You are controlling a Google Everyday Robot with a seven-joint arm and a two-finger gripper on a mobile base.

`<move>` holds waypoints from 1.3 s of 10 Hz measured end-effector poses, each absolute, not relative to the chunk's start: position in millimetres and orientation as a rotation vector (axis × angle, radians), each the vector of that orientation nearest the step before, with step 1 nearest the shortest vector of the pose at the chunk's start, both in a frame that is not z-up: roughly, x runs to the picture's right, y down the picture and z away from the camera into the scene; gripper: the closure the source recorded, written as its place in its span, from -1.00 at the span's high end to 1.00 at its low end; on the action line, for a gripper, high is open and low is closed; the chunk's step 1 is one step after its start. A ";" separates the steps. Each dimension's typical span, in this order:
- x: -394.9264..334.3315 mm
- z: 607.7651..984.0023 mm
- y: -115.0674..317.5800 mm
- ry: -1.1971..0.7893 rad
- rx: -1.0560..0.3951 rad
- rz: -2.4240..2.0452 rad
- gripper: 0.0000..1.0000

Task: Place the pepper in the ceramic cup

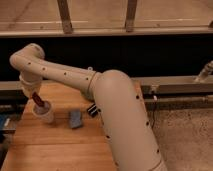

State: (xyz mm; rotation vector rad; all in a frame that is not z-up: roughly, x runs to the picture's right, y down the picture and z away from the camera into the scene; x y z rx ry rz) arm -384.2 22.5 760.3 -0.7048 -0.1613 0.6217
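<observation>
We see a wooden table [55, 145] from above, with a thick cream robot arm [115, 110] reaching across it from the lower right to the far left. The gripper [36, 96] hangs at the left edge of the table, just above the cup [45, 114]. A dark-red pepper [41, 105] slants down from the gripper into the mouth of the cup. The gripper appears closed on the pepper's upper end. Just right of the cup lies a small blue object [75, 118], and beside that a black block [92, 110], partly hidden by the arm.
</observation>
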 end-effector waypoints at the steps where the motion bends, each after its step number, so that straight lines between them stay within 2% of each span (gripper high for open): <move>1: -383.7 761.7 24.9 -0.159 -0.712 0.623 -1.00; 2: -381.6 764.0 26.9 -0.155 -0.720 0.627 -0.95; 3: -380.1 765.6 29.5 -0.153 -0.725 0.627 -0.78; 9: -374.8 768.2 33.3 -0.170 -0.740 0.633 0.45; 10: -373.0 771.5 34.8 -0.168 -0.750 0.642 0.57; 13: -373.9 776.4 40.3 -0.169 -0.772 0.658 0.60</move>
